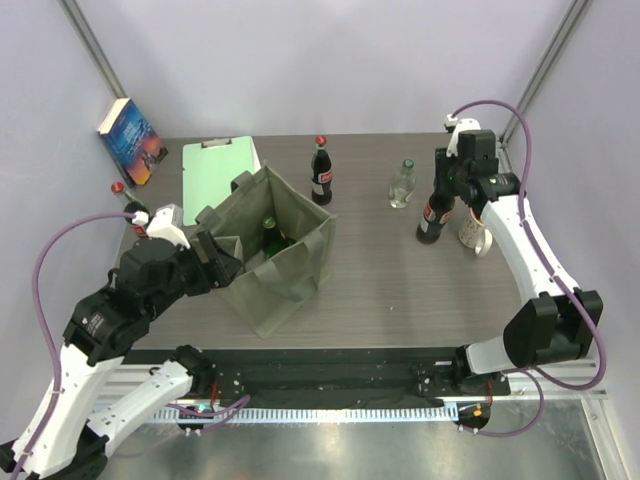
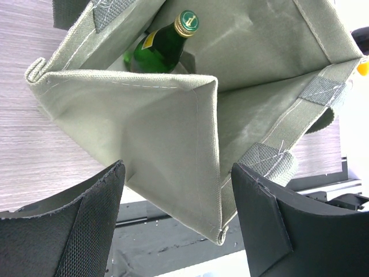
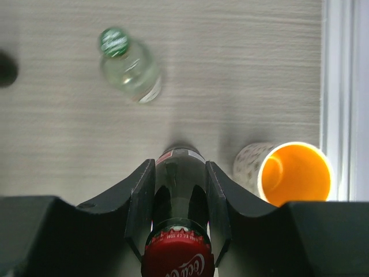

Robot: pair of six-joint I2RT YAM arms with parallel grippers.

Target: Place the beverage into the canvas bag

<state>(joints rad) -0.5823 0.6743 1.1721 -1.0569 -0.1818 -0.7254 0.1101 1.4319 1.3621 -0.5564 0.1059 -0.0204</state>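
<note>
Top external view showed you a grey wood-grain table [image 1: 400,290] enclosed by pale, plain walls. The canvas bag [image 1: 290,275], boxy olive-grey fabric with strap handles, stood left of centre, a green bottle [image 1: 268,229] upright inside it. Your left gripper [image 1: 222,262] sat at the bag's left edge. Well right of the bag, your right gripper [image 1: 438,200] was clamped on the dark cola bottle [image 1: 431,222], which was held up off the table outside the bag. A speckled cup [image 1: 473,232] stood just beyond it. Behind the bag were a flat mint-green clipboard [image 1: 215,165] and a second cola bottle [image 1: 321,175]; a clear bottle [image 1: 402,184] stood well right of the bag.

Left wrist view gave you the bag [image 2: 155,127] from above: stitched seams and a side wall folded inward, with the green bottle [image 2: 164,46] in the open space beyond it. The left gripper [image 2: 177,170] stood wide apart, holding nothing; whether its black fingers [image 2: 86,219] touched the cloth, you could not tell.

Right wrist view showed the right gripper [image 3: 179,170] pressed to both sides of the cola bottle [image 3: 180,208] below its red cap. The clear bottle [image 3: 130,66] and the cup [image 3: 294,173], orange inside, stood nearby.
</note>
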